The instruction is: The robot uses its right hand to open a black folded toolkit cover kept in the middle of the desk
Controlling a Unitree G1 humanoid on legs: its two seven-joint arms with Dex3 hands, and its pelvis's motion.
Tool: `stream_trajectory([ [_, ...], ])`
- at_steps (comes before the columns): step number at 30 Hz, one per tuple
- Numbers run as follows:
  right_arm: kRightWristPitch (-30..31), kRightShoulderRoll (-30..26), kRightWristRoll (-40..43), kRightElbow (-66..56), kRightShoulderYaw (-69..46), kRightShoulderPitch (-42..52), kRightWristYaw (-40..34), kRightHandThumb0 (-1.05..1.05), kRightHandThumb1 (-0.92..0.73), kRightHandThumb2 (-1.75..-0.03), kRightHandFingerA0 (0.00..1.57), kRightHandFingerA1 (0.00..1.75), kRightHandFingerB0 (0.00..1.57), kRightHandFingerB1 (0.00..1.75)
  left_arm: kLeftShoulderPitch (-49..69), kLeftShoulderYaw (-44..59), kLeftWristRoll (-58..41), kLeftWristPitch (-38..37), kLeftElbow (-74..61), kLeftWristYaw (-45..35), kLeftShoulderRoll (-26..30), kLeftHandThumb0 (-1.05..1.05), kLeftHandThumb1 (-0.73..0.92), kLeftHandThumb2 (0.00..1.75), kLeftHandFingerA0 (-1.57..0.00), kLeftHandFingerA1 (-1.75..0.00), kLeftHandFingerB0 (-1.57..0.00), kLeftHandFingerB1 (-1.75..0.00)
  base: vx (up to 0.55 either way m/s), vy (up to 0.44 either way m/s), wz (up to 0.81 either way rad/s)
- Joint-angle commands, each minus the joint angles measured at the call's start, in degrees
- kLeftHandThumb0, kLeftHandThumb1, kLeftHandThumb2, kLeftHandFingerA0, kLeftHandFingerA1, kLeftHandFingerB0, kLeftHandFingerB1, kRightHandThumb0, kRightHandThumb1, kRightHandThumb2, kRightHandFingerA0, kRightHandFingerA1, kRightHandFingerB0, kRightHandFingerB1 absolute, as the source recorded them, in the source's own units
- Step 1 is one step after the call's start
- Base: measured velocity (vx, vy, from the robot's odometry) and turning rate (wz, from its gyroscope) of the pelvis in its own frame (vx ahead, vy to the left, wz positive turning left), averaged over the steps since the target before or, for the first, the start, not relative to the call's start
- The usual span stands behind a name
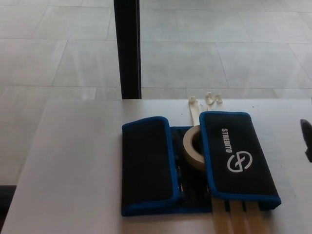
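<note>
Head view: one toolkit [195,165] lies mid-desk, black with blue trim. Two flaps, both folded inward: left flap [147,165] plain, right flap [237,155] with white logo and lettering. A gap between the flaps exposes one tape roll [191,147], tucked partly under the right flap's inner edge. Three pale straps [236,222] stick out under the kit at the near edge, and their three ends [204,100] show at the far side.

One desk [73,161], white. Wide bare surface left of the kit, a narrower bare strip to its right. Far desk edge just beyond the strap ends. One black post [127,48] stands behind the desk, tiled floor [219,48] beyond.

Right hand [306,139]: only a dark sliver at the picture's right edge, well apart from the kit; can't tell finger state. Left hand isn't visible.
</note>
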Motion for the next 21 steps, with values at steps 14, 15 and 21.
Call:
stream_trajectory([
  [14,-16.40,-14.42,-37.08,13.84,29.07,-7.81,-1.63,-0.54,-0.68,-0.61,0.23,0.54,0.26,0.33,-0.92,0.19,0.03,0.67,1.05,-2.48,3.65,-0.98,0.92,0.78,-0.29,-0.48,-0.25,-0.34,0.00,0.000,0.00],
  [15,-16.75,-14.82,-37.51,14.25,29.45,-7.89,-2.37,-0.54,-0.68,-0.61,0.23,0.54,0.26,0.33,-0.93,0.46,-0.23,0.72,1.14,-2.54,3.57,-0.98,0.92,0.78,-0.29,-0.48,-0.25,-0.34,0.00,0.000,0.00],
  [21,-18.27,-16.51,-40.88,16.30,32.74,-8.49,-5.88,-0.50,-0.68,-0.60,0.28,0.52,0.30,0.33,-0.93,0.97,-0.55,0.75,1.42,-2.43,3.28,-0.99,0.92,0.76,-0.32,-0.51,-0.29,-0.36,0.00,0.000,0.00],
])
